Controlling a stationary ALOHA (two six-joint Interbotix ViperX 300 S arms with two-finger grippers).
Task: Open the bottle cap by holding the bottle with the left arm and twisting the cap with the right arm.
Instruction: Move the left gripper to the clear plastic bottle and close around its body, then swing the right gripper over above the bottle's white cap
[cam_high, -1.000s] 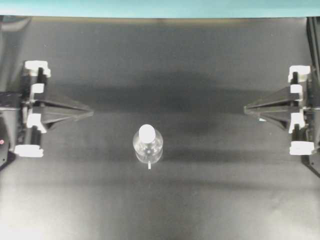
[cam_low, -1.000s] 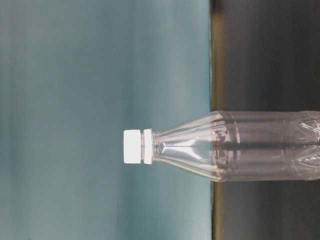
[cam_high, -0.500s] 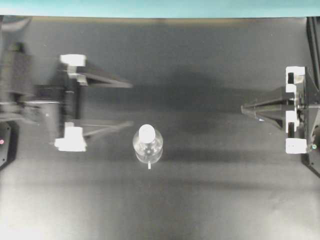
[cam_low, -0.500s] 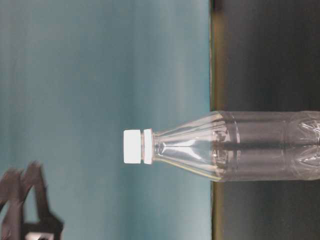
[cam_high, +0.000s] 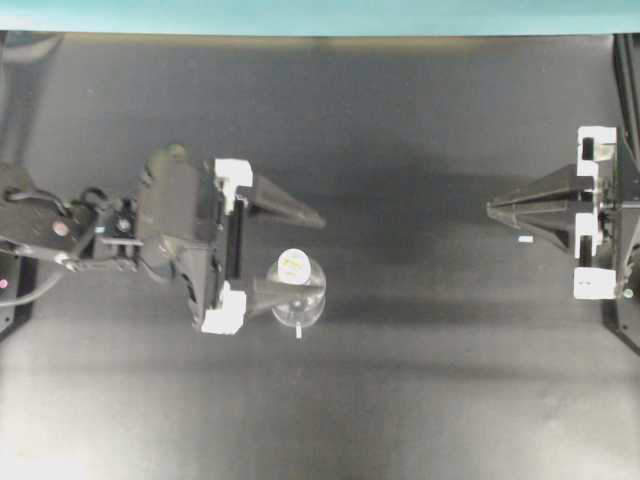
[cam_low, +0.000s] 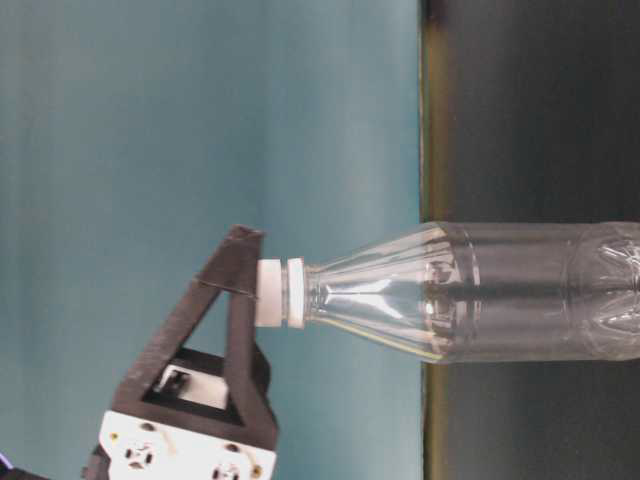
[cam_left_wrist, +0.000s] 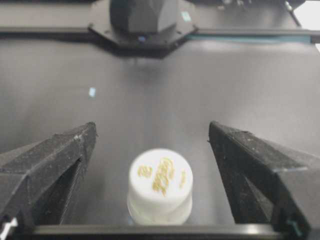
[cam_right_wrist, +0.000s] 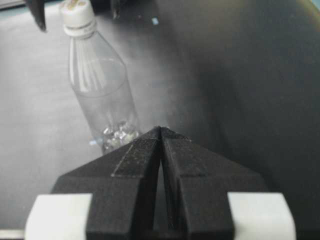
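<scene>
On the black tabletop (cam_high: 420, 400), the left gripper (cam_high: 305, 255) (jaws spread wide) flanks the bottle cap (cam_high: 292, 264) at centre, while the right gripper (cam_high: 492, 210) sits pinched together at far right.

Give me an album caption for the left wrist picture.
Two black fingers spread wide on either side of the round white plastic bottle cap.

Dim, even lighting. Soft shadow bands cross the matte black surface (cam_high: 420, 400). Left-wrist foreground soft; overhead corner glare.
</scene>
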